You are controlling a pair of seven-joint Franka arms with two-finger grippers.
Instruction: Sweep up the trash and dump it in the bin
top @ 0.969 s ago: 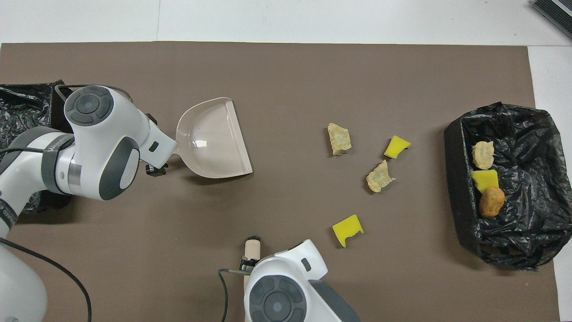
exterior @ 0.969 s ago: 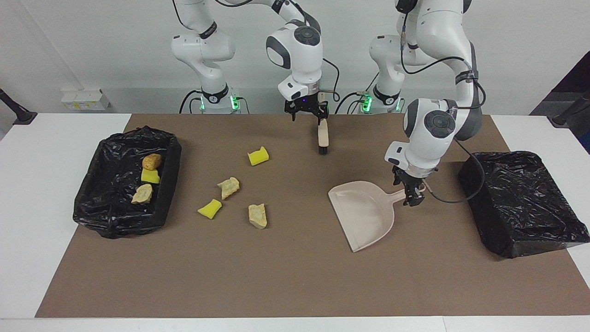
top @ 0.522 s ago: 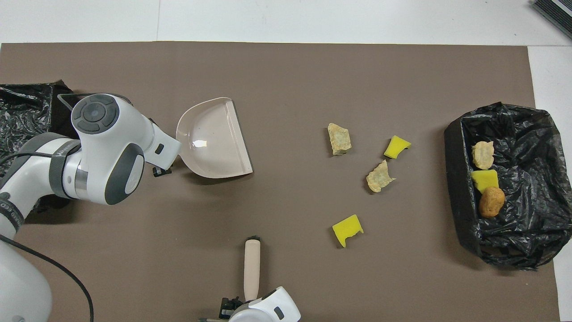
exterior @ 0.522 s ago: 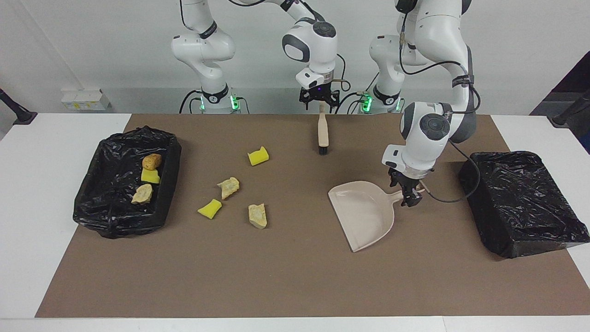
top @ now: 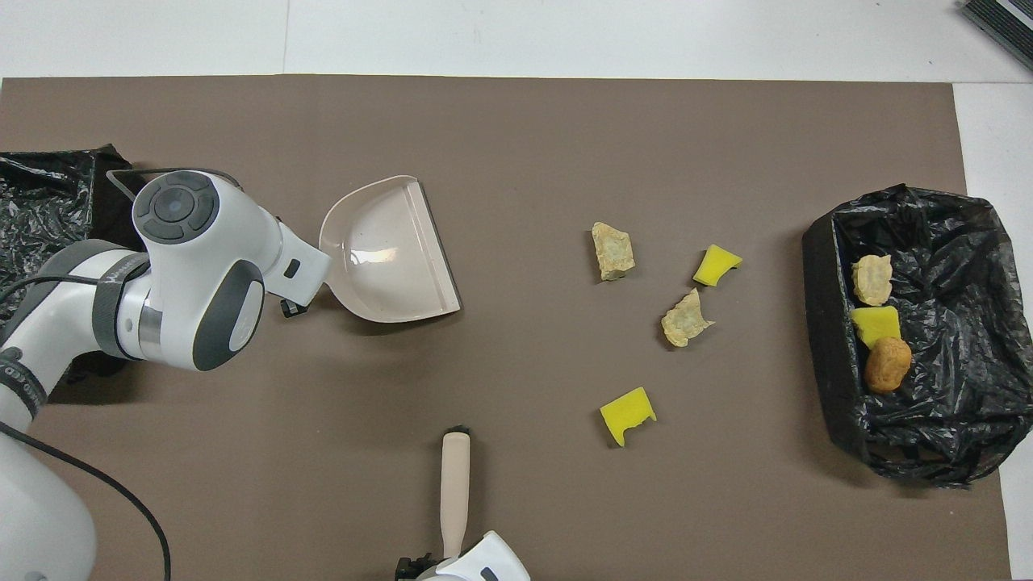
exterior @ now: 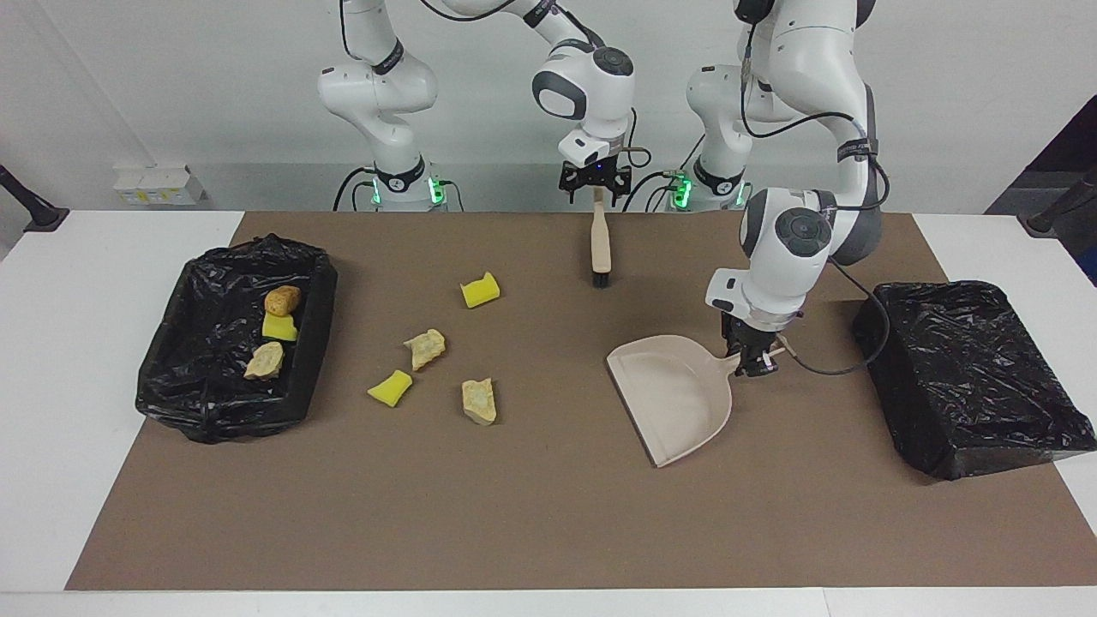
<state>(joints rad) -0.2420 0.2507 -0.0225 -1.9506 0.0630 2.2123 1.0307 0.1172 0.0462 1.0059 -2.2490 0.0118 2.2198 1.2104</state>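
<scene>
The beige dustpan (exterior: 677, 396) (top: 387, 258) lies on the brown mat, and my left gripper (exterior: 752, 362) is shut on its handle. The beige brush (exterior: 602, 247) (top: 455, 484) lies flat near the robots' edge of the mat. My right gripper (exterior: 594, 185) hangs open just above the end of its handle, holding nothing. Loose trash lies on the mat between the dustpan and the bin: two yellow wedges (exterior: 480, 290) (exterior: 390, 387) and two beige lumps (exterior: 425, 347) (exterior: 479, 400). In the black-lined bin (exterior: 319, 330) (top: 821, 323) are a brown lump (exterior: 282, 300), a yellow wedge (exterior: 279, 326) and a beige lump (exterior: 264, 361).
A box wrapped in black plastic (exterior: 968, 377) (top: 40, 194) stands at the left arm's end of the table, close to the left arm's elbow. A cable trails from the left gripper toward it. White table borders the mat.
My left gripper has closed on the dustpan handle, nudging the pan slightly. My right gripper has come down over the brush handle and drawn back toward the robots, leaving the brush lying flat.
</scene>
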